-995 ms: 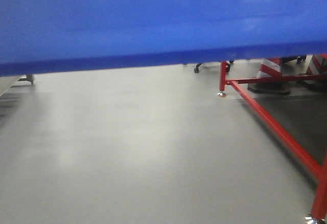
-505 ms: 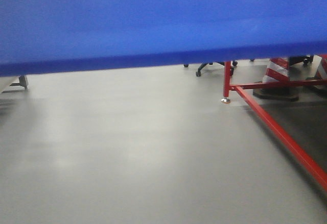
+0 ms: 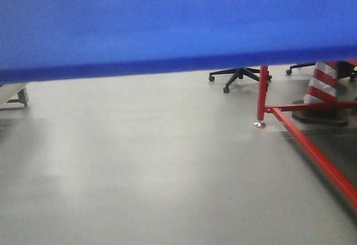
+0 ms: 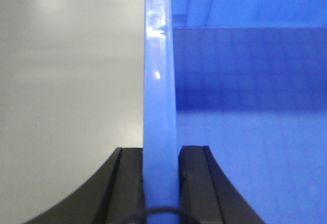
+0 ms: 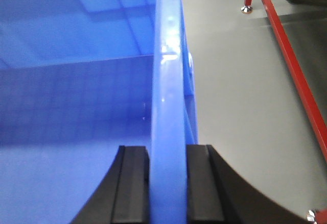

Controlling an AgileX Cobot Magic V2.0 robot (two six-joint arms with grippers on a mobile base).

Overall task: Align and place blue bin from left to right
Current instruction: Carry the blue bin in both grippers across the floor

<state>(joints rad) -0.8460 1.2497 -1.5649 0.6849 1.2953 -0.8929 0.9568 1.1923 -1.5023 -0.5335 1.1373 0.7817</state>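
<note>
The blue bin (image 3: 167, 22) fills the top third of the front view, held up off the grey floor with its lower edge across the frame. My left gripper (image 4: 161, 178) is shut on the bin's left rim (image 4: 159, 81), one black finger (image 4: 130, 183) on each side of the wall. My right gripper (image 5: 167, 183) is shut on the opposite rim (image 5: 167, 71) in the same way. The bin's inside (image 4: 245, 81) shows to the right of the left rim and its inside (image 5: 71, 81) shows to the left of the right rim.
A red metal frame (image 3: 312, 144) with a foot (image 3: 260, 124) stands on the floor at the right, also in the right wrist view as red frame (image 5: 291, 55). Behind it are a red-and-white striped post (image 3: 324, 86) and an office chair base (image 3: 239, 77). A grey stand (image 3: 14, 95) sits far left.
The view has swung: the red frame, chair base and striped post have slid right and lower in the front view, showing more beneath the bin. The bin stays in both grippers.
</note>
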